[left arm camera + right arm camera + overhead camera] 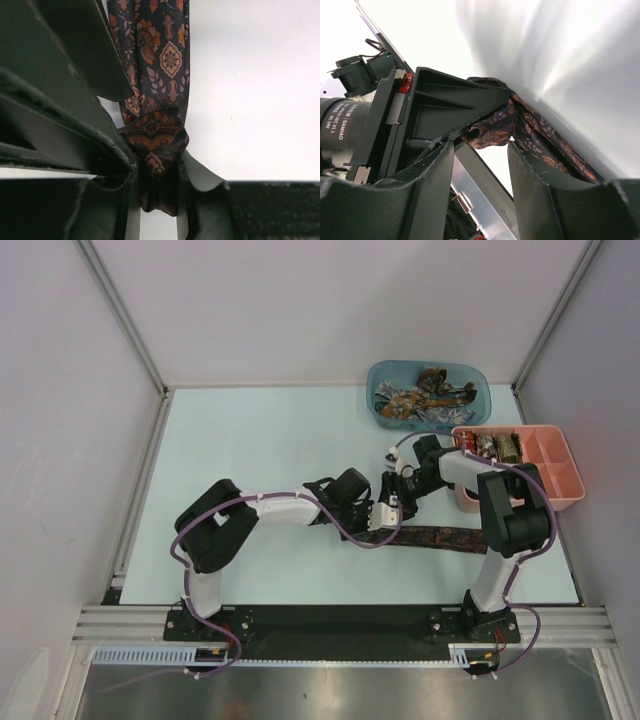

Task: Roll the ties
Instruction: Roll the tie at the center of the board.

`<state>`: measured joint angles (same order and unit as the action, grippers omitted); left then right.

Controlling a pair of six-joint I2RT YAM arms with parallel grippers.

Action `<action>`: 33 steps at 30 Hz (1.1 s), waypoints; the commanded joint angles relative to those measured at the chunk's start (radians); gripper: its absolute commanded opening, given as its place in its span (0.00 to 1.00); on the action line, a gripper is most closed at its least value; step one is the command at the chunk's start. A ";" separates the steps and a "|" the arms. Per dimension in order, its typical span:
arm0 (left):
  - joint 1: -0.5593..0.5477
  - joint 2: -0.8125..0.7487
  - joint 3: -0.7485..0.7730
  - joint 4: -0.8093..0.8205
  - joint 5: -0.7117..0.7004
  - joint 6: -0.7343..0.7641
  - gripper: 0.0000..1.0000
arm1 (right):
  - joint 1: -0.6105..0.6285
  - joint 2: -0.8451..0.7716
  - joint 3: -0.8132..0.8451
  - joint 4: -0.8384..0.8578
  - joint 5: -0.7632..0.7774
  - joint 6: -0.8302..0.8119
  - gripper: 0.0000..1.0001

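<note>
Desk: pale, carries all.
Patterned tie: laid flat, lower centre-right of top view; its end doubled over, seemingly to start the roll.
Left fingers: clenched on that fold, anchoring it.
Right fingers: parted, grasping nothing, just beside the fold.

The left hand pinches a bunched fold of the dark tie (orange leaf and medallion motifs), whose length runs away across the white bench.
</note>
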<state>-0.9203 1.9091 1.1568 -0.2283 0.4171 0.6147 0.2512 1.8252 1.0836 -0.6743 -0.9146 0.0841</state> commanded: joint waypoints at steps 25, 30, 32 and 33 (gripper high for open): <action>0.072 -0.087 -0.068 -0.022 0.091 -0.047 0.74 | 0.039 0.086 -0.030 0.045 0.270 -0.020 0.00; 0.069 -0.067 -0.055 0.014 0.164 -0.075 0.77 | 0.054 0.097 -0.036 0.056 0.315 -0.012 0.00; 0.067 -0.052 -0.046 0.038 0.186 -0.110 0.78 | 0.057 0.097 -0.042 0.059 0.318 -0.009 0.00; 0.067 -0.038 -0.039 0.043 0.202 -0.125 0.78 | 0.059 0.097 -0.044 0.059 0.321 -0.007 0.00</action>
<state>-0.8486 1.8645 1.1030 -0.2398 0.5236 0.5621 0.2901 1.8946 1.0603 -0.6315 -0.7071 0.0944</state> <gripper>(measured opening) 0.776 0.012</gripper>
